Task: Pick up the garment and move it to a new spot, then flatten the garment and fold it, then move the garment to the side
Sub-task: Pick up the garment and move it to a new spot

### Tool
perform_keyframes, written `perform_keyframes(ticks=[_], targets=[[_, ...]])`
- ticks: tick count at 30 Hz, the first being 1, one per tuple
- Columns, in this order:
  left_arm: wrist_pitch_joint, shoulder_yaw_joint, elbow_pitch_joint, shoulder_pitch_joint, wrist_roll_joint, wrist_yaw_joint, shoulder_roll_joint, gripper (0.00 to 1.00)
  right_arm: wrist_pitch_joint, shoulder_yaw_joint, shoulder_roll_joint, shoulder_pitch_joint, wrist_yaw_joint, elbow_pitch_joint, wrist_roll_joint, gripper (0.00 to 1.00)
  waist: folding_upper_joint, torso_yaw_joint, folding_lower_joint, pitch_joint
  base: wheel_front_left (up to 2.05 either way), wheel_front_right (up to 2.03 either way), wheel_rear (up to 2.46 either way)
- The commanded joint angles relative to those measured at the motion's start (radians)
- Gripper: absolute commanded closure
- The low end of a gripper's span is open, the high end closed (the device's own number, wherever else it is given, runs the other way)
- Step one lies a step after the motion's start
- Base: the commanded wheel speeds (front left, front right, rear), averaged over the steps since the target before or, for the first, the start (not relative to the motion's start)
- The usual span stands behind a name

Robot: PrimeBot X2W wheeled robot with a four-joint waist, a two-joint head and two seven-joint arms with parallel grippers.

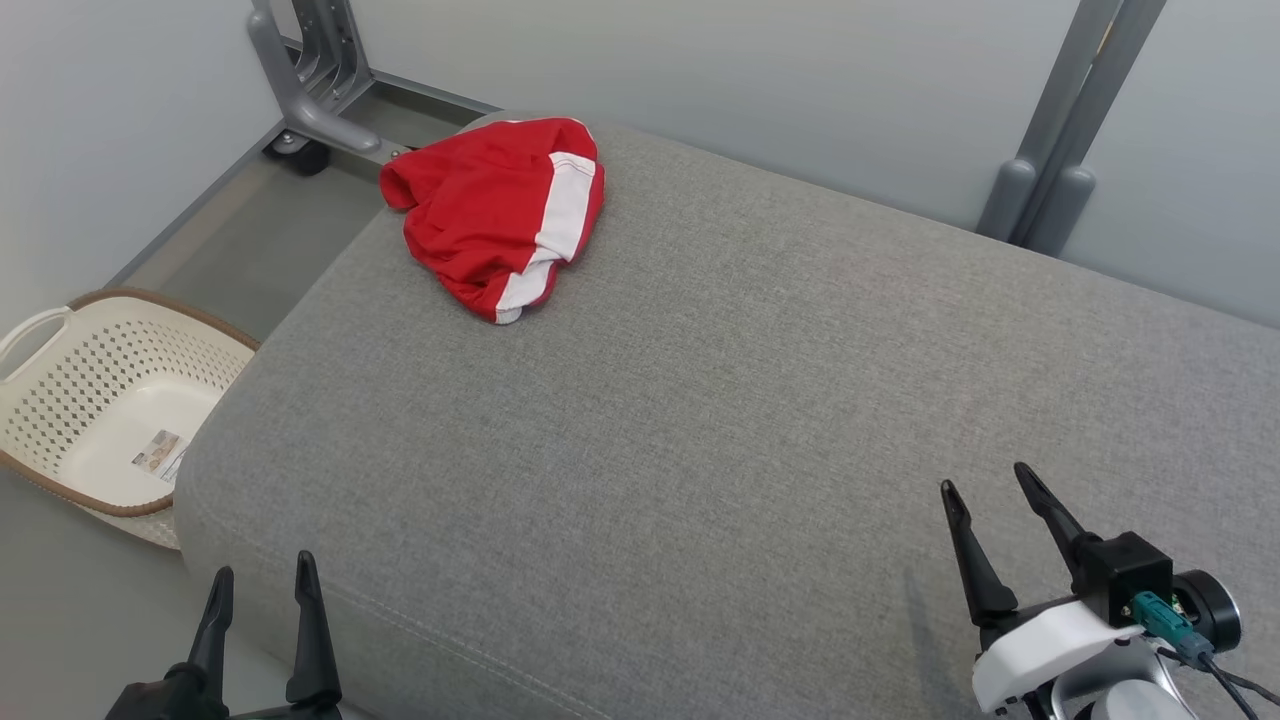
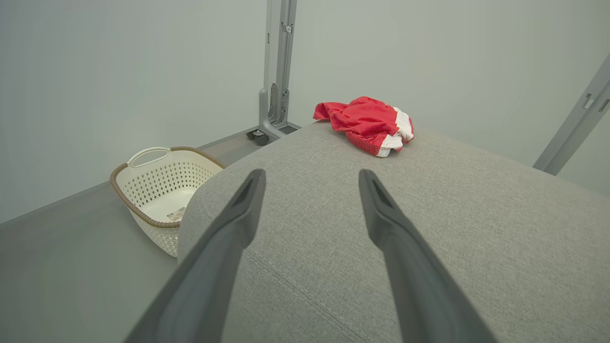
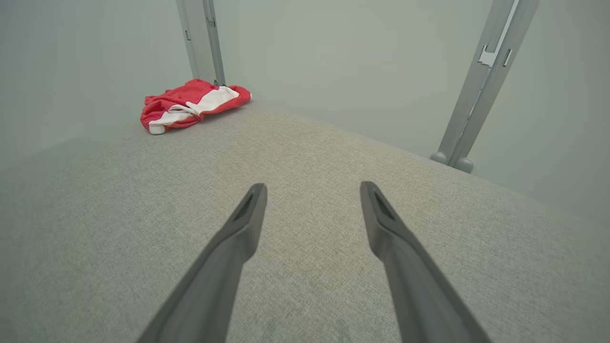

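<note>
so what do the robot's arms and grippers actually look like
The left gripper and right gripper each have two long dark fingers that taper to narrow tips, with a recessed slot near each tip. The right wrist has a white rounded shell, a black block and a teal connector with a dark cable.

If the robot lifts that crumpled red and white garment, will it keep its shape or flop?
Probably flop: the red and white garment lies in soft, bunched folds, so it would likely hang limp from wherever it is pinched. It looks thin, so likely light. Pushed, it would probably bunch up on the woven grey cushion rather than slide.
</note>
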Motion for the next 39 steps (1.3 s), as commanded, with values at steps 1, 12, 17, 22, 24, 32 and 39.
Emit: perform_keyframes(ticks=[1, 12, 17, 22, 24, 32, 39], targets=[[0.000, 0.000, -0.005, 0.003, -0.002, 0.004, 0.001, 0.00, -0.003, -0.014, -0.008, 0.016, -0.001, 0.000, 0.005, 0.00, 0.0000, -0.002, 0.0000, -0.002, 0.00, 0.00, 0.00], [0.000, -0.064, 0.053, -0.087, -0.023, -0.023, 0.001, 0.00, -0.003, -0.080, -0.009, 0.064, -0.001, -0.043, -0.010, 0.00, 0.0000, 0.002, 0.0000, 0.041, 0.00, 0.00, 0.00], [0.010, -0.101, 0.133, -0.258, -0.109, -0.035, 0.000, 0.00, -0.003, -0.088, -0.062, 0.010, -0.001, -0.084, -0.025, 0.00, 0.0000, -0.014, 0.0000, 0.165, 0.00, 0.00, 0.00], [0.138, -0.127, 0.244, -0.529, -0.239, -0.043, 0.020, 0.00, -0.003, -0.084, -0.172, -0.074, -0.001, -0.111, -0.013, 0.00, 0.0000, -0.053, 0.0000, 0.326, 0.00, 0.00, 0.00], [0.192, -0.135, 0.285, -0.617, -0.275, -0.044, 0.041, 0.00, -0.003, -0.086, -0.206, -0.100, -0.002, -0.117, -0.009, 0.00, 0.0000, -0.067, 0.0000, 0.373, 0.00, 0.00, 0.00], [0.343, -0.152, 0.513, -0.890, -0.372, -0.046, 0.127, 0.00, -0.003, -0.062, -0.311, -0.145, -0.001, -0.133, 0.006, 0.00, 0.0000, -0.129, 0.0000, 0.473, 0.00, 0.00, 0.00], [0.379, -0.155, 0.744, -1.025, -0.465, -0.046, 0.149, 0.00, -0.003, -0.050, -0.360, -0.153, -0.002, -0.162, 0.026, 0.00, 0.0000, -0.186, 0.0000, 0.507, 0.00, 0.00, 0.00]])
